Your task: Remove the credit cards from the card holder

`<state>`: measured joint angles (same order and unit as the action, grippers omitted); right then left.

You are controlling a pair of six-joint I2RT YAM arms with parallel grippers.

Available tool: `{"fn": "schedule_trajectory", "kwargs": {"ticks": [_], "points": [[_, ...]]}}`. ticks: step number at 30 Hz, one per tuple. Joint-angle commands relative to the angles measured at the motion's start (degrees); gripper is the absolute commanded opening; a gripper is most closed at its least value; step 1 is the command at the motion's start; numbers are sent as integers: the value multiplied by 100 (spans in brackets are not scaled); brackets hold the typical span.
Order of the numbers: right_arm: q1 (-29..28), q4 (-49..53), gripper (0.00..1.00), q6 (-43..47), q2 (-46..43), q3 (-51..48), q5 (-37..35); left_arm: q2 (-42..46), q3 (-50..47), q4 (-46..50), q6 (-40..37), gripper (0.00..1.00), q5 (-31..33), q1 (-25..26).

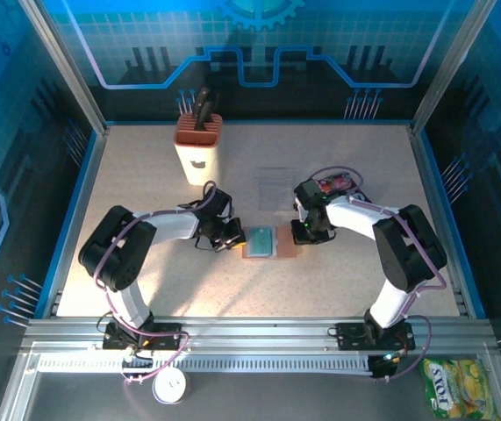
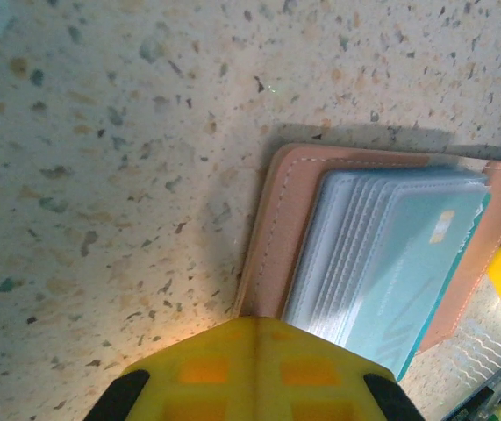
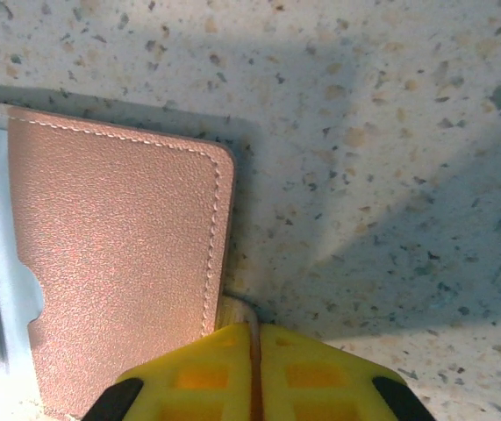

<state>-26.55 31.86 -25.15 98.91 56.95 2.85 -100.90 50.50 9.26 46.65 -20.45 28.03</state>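
Observation:
The brown card holder (image 1: 286,252) lies open on the table between both arms. A teal credit card (image 1: 260,239) rests on top of its clear sleeves. In the left wrist view the teal credit card (image 2: 408,263) sits in the fanned sleeves (image 2: 342,254) over the brown flap (image 2: 281,219). My left gripper (image 2: 257,323) is shut, its tip at the holder's near edge with nothing seen between the fingers. My right gripper (image 3: 254,329) is slightly open around a thin tan edge of the card holder (image 3: 118,254), at the corner of its other flap.
A knife block (image 1: 198,145) stands at the back left. A purple snack packet (image 1: 336,184) lies just behind the right arm, and a clear tray (image 1: 272,187) behind the holder. A green snack bag (image 1: 457,386) and a white roll (image 1: 169,387) lie off the table in front.

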Motion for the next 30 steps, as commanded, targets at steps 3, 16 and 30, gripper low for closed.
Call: {"fn": "schedule_trajectory", "kwargs": {"ticks": [3,16,30], "points": [[146,347,10,111,-76,-99,-605,-257,-108,849,99,2,369,-17],[175,458,31,7,-245,-75,-507,-106,33,924,48,3,166,-30],[370,811,46,18,-218,-89,-968,15,187,1030,-33,4,190,-26]]}}
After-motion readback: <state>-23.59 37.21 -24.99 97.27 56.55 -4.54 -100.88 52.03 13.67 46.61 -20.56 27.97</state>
